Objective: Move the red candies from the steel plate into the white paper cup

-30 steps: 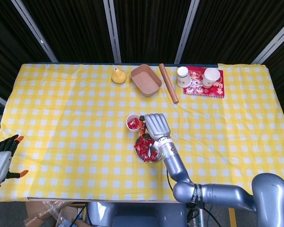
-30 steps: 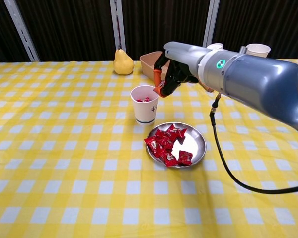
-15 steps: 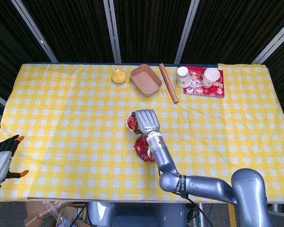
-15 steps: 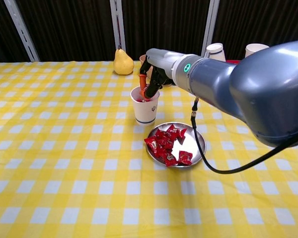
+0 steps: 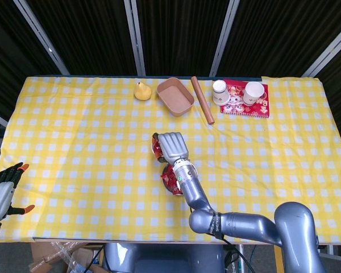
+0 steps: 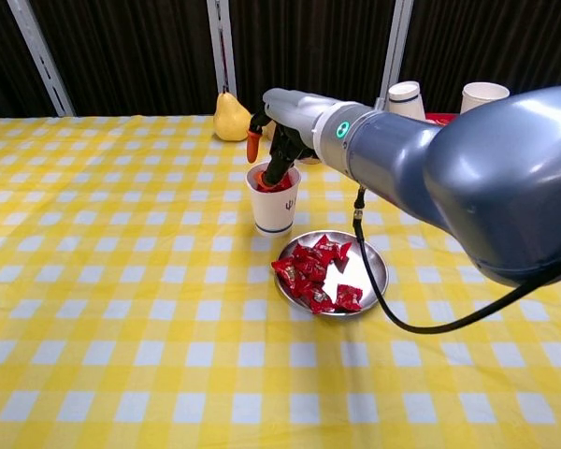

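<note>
The white paper cup point(image 6: 273, 210) stands mid-table with red candies showing at its mouth. Just right of it lies the steel plate point(image 6: 370, 273) with several red candies point(image 6: 313, 276) piled on its left half. My right hand point(image 6: 285, 126) hovers over the cup, one orange-tipped finger dipping into its mouth and another lifted apart to the left. I see no candy between them. From the head view the right hand point(image 5: 171, 147) covers most of the cup point(image 5: 155, 145) and part of the plate point(image 5: 169, 183). My left hand point(image 5: 3, 190) waits at the table's near left corner, fingers spread, holding nothing.
Along the far edge stand a yellow pear point(image 6: 231, 117), a tan tray point(image 5: 175, 96), a wooden roller point(image 5: 203, 100) and two white cups point(image 5: 219, 91) point(image 5: 253, 92) on a red mat point(image 5: 261, 108). The yellow checked cloth point(image 6: 122, 309) covers the table.
My right hand has moved left from beside the cup to above its mouth, and its fingers have parted. More red shows in the cup. The left hand has stayed put.
</note>
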`<state>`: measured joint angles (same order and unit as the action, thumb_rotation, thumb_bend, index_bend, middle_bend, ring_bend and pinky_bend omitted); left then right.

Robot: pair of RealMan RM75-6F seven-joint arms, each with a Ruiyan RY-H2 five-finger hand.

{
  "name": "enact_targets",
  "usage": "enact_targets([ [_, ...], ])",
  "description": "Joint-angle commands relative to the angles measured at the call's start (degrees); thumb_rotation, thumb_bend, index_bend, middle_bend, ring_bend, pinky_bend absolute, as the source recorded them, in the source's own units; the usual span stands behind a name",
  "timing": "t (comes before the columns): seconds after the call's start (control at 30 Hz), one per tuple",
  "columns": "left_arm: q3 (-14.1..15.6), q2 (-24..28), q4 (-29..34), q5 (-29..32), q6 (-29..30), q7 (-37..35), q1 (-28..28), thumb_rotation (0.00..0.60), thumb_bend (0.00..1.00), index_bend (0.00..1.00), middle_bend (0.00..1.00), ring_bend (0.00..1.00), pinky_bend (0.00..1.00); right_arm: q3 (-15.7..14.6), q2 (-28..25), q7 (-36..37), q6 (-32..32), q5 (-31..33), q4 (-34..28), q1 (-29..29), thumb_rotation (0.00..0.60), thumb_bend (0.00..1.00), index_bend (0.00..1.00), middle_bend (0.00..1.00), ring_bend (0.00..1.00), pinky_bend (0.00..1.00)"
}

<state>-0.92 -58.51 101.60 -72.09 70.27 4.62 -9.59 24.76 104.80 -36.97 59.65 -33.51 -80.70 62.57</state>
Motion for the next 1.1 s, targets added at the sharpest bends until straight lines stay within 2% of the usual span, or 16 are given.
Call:
enact_targets([
  [0.03, 0.0, 0.0, 0.0, -0.1, 0.2, 0.1, 0.0, 0.600, 0.03, 0.00, 0.00, 0.00, 0.00, -2.0, -3.4, -0.7, 3.1, -1.8, -6.4, -2.3, 0.600, 0.42, 0.43, 0.87, 0.91, 0.87],
  [0.3, 0.1, -0.3, -0.1, -0.7, 0.9, 0.7, 0.2, 0.600, 0.03, 0.00, 0.00, 0.00, 0.00, -8.9, -10.2, -1.7, 7.8, -4.1, -20.0, -8.6, 0.600, 0.40, 0.39, 0.87, 0.91, 0.85],
  [0.5, 0.1, -0.5, -0.2, -1.1, 1.5, 0.7, 0.4, 0.600, 0.03, 0.00, 0.00, 0.00, 0.00, -12.9, -12.0, -1.9, 10.2, -6.1, -23.7, -11.5, 0.600, 0.36, 0.37, 0.87, 0.91, 0.85],
  [0.67, 0.1, -0.3, -0.5, -2.0, 2.2, 0.4, 0.6, 0.600, 0.03, 0.00, 0.00, 0.00, 0.00, -15.1, -11.3, -1.7, 11.0, -6.7, -23.1, -13.0, 0.600, 0.32, 0.37, 0.87, 0.91, 0.85],
  [0.83, 0.2, -0.6, -0.9, -2.5, 2.5, 0.5, 0.7, 0.600, 0.03, 0.00, 0.00, 0.00, 0.00, -16.6, -9.2, -1.4, 10.1, -6.1, -19.7, -13.9, 0.600, 0.30, 0.36, 0.87, 0.91, 0.85],
  [1.1, 0.3, -0.7, -1.0, -2.6, 2.5, 0.5, 0.8, 0.600, 0.03, 0.00, 0.00, 0.00, 0.00, -16.8, -5.9, 0.2, 8.1, -6.3, -14.4, -14.7, 0.600, 0.30, 0.36, 0.87, 0.91, 0.85],
])
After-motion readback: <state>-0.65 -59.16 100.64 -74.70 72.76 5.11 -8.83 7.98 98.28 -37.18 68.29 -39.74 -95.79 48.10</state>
